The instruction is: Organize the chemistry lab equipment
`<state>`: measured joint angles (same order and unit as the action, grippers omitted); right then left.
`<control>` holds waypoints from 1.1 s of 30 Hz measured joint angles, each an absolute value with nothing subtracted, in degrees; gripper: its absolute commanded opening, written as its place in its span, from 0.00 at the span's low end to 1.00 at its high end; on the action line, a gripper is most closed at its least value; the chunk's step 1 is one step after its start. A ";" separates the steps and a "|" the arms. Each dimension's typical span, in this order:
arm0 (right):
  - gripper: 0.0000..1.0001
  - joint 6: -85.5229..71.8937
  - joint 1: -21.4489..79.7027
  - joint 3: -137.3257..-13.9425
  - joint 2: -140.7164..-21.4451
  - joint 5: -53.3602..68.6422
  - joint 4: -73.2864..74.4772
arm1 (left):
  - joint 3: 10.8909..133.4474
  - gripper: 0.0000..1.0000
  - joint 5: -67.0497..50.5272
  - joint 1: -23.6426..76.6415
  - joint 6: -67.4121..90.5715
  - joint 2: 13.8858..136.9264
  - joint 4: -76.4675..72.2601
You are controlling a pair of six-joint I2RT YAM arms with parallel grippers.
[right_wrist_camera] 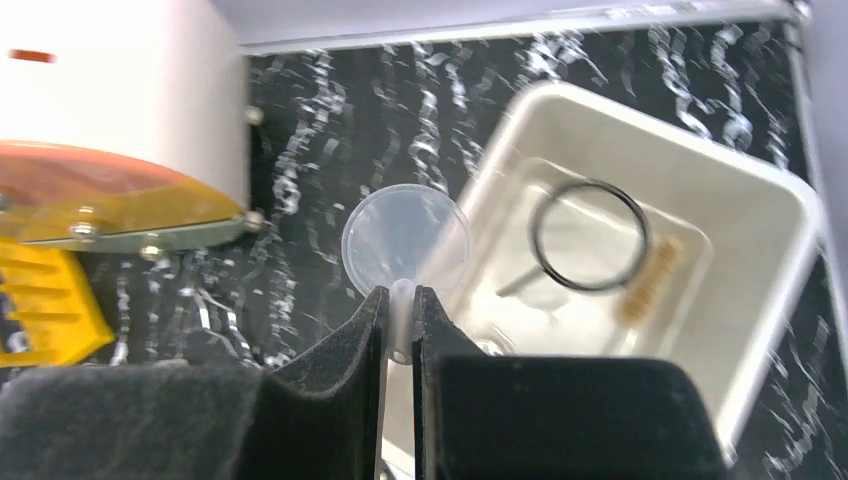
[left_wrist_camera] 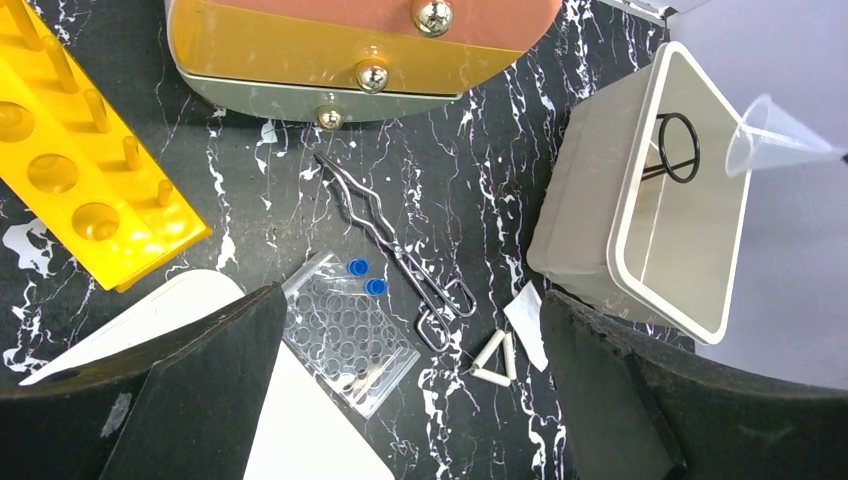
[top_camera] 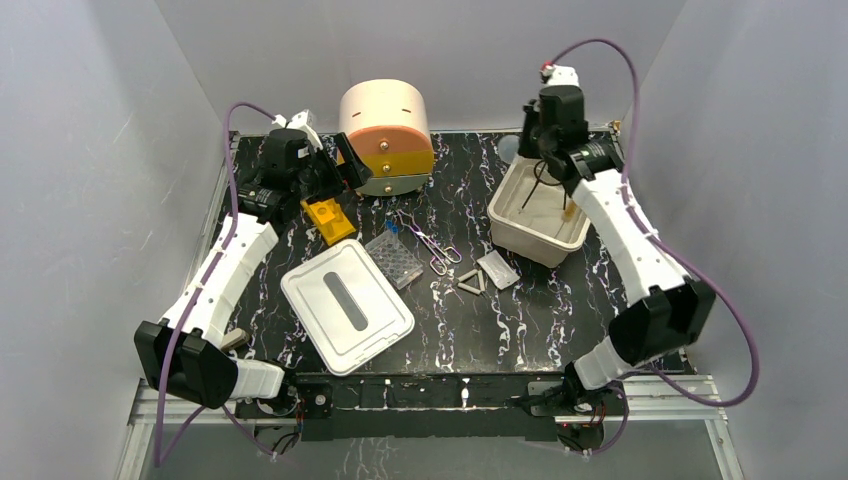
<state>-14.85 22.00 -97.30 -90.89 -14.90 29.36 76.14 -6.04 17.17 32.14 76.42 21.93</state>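
My right gripper [right_wrist_camera: 400, 298] is shut on the stem of a clear funnel [right_wrist_camera: 405, 238], held above the left rim of the white bin [right_wrist_camera: 700, 150]; it also shows in the top view [top_camera: 543, 155]. A black round frame [right_wrist_camera: 590, 235] and a small brush [right_wrist_camera: 650, 282] lie in the bin. My left gripper [left_wrist_camera: 410, 300] is open and empty, high above the table beside the yellow rack [left_wrist_camera: 80, 170]. Below it lie the clear well plate [left_wrist_camera: 345, 335], two blue-capped tubes [left_wrist_camera: 365, 278], metal scissor-like tongs [left_wrist_camera: 395, 250], the white triangle [left_wrist_camera: 497, 360] and glass slides [top_camera: 497, 269].
The round peach-orange-yellow drawer unit [top_camera: 385, 125] stands at the back centre, drawers shut. The white lid with a grey slot [top_camera: 345, 305] lies front left. The bin [top_camera: 520, 235] stands at the back right. Grey walls enclose the table.
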 measured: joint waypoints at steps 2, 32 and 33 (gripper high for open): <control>0.07 -15.03 19.64 -92.66 -86.89 -15.55 29.69 | 76.14 0.98 -6.39 17.17 32.25 76.42 21.91; 0.08 -20.69 15.99 -75.42 -93.76 -11.44 23.33 | 76.12 0.98 -10.68 17.50 36.18 79.02 20.34; 0.08 -20.69 15.99 -75.66 -94.00 -11.64 23.31 | 76.12 0.98 -10.68 17.50 36.18 79.02 20.29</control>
<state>-20.69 15.99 -75.66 -94.00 -11.64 23.31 76.12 -10.68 17.50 36.18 79.02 20.29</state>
